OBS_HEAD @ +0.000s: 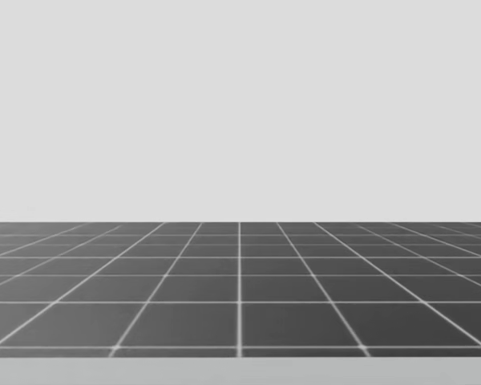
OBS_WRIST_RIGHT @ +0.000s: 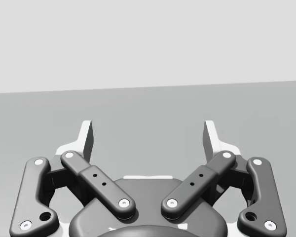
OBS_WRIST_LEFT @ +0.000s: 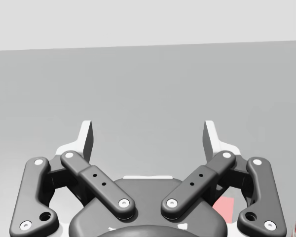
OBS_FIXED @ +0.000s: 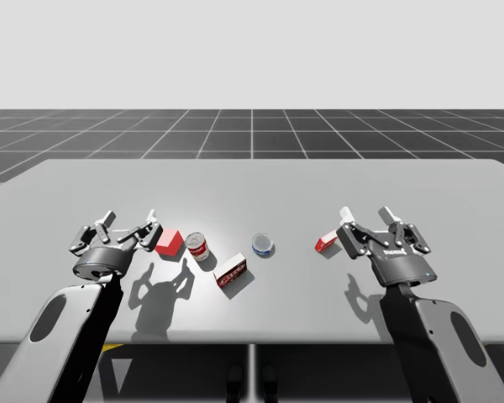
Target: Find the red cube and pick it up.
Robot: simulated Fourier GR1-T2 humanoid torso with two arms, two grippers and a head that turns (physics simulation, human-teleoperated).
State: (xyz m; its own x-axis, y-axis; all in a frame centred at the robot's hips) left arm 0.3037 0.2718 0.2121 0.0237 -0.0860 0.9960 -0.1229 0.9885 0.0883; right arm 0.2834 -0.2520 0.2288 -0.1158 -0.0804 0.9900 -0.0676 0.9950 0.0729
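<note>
Left tool (OBS_FIXED: 131, 220): fingers apart, empty; red cube (OBS_FIXED: 170, 243) on the table (OBS_FIXED: 252, 185) just beside it, at its 4 o'clock; right tool (OBS_FIXED: 366, 215): fingers apart, empty. Step in hand, as judged: approach; next, centre left tool over cube, descend, close.

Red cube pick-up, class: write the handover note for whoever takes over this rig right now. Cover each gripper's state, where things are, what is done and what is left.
My left gripper is open and holds nothing. It is over the table, right beside the red cube.
My right gripper is open and holds nothing. It is next to a small red and white box.
The red cube sits on the table just off the left gripper's fingers, not between them. A red and white can stands close on its far side.
Done: nothing is gripped yet.
Left: centre the left gripper on the cube, shut, then lift. The can probably needs care.
</note>
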